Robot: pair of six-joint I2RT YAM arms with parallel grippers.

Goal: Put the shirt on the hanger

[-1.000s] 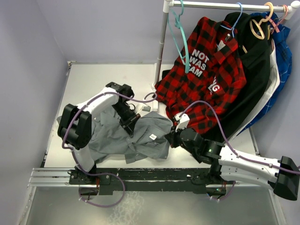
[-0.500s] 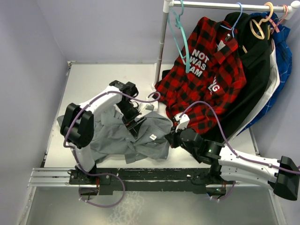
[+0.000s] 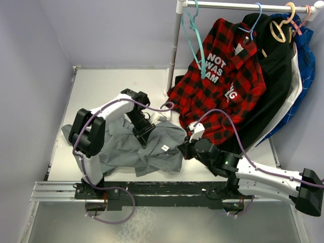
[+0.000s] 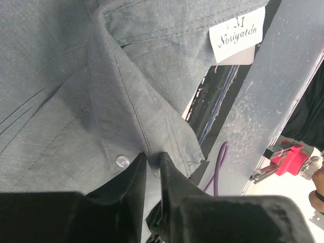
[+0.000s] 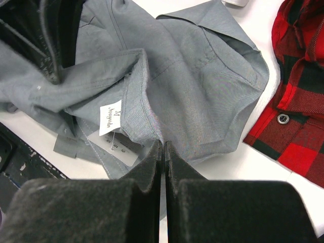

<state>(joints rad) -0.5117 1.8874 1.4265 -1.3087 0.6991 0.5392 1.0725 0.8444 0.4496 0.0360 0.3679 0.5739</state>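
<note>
Left hand [image 4: 153, 162] and right hand [image 5: 163, 149] each pinch the shirt [image 3: 121, 147] collar; lifting evenly should keep the neck open for the hanger [image 3: 194, 23].

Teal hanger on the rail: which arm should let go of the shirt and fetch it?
Right, probably. Both pairs of jaws are shut on the grey shirt, but the right gripper sits nearer the teal hanger, while the left gripper is farther left and could hold it alone.
</note>
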